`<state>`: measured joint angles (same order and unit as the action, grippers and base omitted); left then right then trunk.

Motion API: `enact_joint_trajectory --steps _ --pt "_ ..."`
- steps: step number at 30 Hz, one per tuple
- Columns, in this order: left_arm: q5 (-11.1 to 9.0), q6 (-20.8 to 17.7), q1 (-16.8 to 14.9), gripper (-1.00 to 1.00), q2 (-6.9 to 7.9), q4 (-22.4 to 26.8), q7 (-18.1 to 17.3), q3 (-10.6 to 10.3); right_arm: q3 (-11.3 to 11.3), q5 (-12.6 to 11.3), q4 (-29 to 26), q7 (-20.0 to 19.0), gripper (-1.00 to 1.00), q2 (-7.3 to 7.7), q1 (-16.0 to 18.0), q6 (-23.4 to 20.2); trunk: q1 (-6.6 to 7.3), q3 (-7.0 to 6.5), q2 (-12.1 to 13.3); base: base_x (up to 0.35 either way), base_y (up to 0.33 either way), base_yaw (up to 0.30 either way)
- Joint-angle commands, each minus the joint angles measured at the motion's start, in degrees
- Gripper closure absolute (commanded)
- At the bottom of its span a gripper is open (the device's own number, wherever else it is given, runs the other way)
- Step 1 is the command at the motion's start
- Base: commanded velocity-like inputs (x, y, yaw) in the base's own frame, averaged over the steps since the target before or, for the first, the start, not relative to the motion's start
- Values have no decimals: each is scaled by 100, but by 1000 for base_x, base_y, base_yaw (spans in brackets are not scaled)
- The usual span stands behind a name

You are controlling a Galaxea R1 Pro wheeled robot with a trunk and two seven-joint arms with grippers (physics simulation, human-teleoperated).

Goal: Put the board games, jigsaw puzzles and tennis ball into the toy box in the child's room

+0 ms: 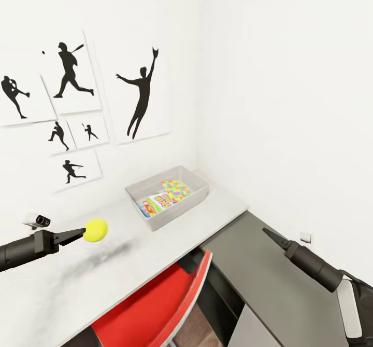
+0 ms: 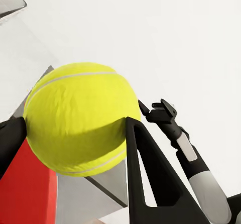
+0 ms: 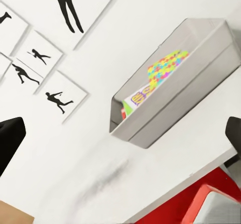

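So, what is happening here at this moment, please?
The robot's left gripper holds the tennis ball above the white table, short of the toy box. The box already contains a jigsaw puzzle and a board game. The right gripper carries nothing and hangs over the lower grey section, beside a red chair.

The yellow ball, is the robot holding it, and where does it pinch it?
Yes. The left gripper holds the tennis ball by its opposite sides, one finger on each, above the table. The right gripper holds nothing.
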<state>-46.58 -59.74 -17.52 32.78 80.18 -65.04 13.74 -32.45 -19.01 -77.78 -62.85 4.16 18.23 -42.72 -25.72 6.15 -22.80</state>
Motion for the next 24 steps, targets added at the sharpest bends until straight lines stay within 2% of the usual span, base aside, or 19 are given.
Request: enact_joint_trajectory --steps 1,13,24 --pt "0 -26 -5 100 1 -2 -17 -1 0 -18 -4 -3 -100 -1 5 -35 -6 12 -12 249 221 0" --pt "2 -26 -5 100 -4 -2 -17 -2 15 -6 23 18 -100 -1 5 -35 -6 3 -12 219 240 11" --pt "8 -26 -5 100 -8 -2 -17 -9 10 -7 17 14 -100 -2 5 -35 -6 -3 -12 118 17 11"
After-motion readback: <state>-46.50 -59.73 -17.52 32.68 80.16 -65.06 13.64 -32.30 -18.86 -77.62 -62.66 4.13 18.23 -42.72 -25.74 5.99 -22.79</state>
